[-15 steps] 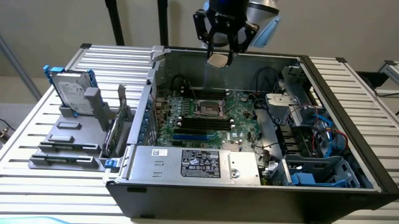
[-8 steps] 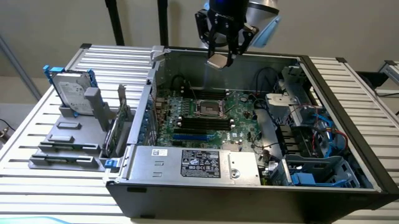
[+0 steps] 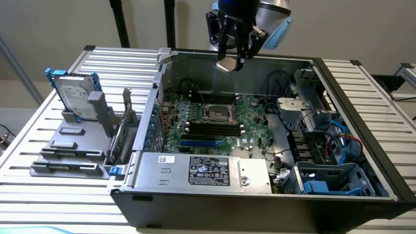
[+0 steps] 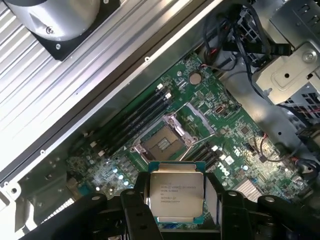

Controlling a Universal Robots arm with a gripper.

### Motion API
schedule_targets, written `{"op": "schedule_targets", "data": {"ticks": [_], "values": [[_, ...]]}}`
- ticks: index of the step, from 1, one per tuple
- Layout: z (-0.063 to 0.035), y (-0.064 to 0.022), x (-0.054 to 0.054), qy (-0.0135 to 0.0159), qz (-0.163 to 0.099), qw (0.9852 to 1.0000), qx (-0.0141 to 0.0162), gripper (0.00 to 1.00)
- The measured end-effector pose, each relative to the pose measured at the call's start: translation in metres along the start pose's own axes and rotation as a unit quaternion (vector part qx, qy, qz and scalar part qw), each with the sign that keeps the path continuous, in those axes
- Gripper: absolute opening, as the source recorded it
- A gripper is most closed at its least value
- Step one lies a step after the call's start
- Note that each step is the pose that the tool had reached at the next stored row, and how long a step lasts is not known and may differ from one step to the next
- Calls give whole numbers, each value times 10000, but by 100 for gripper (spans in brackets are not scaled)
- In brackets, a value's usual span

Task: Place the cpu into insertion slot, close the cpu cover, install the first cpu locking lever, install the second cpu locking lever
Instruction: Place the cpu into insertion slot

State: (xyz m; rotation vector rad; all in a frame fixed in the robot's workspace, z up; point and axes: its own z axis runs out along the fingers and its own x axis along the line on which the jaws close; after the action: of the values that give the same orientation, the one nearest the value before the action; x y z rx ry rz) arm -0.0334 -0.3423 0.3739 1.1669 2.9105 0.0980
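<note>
Robot lab, open PC case [image 3: 260,212], slatted bench [image 3: 52,200]

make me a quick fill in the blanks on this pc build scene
1. The gripper holds a ____ above the open computer case.
2. The socket on the green motherboard is ____: no chip sits in it.
3. The hard drive stands ____ the case, on the exterior view's left.
Missing words: cpu; empty; outside.
</note>
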Motion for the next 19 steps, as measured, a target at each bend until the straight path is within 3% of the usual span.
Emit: {"op": "schedule_targets", "data": {"ticks": [4,9,14,19], "values": [[10,0,0,-20,358,9994,-6,55],[27,-2,-1,-41,815,9967,-7,55],[49,-3,-1,-54,1253,9921,-2,55],[74,-4,-1,-63,1690,9856,8,55]]}}
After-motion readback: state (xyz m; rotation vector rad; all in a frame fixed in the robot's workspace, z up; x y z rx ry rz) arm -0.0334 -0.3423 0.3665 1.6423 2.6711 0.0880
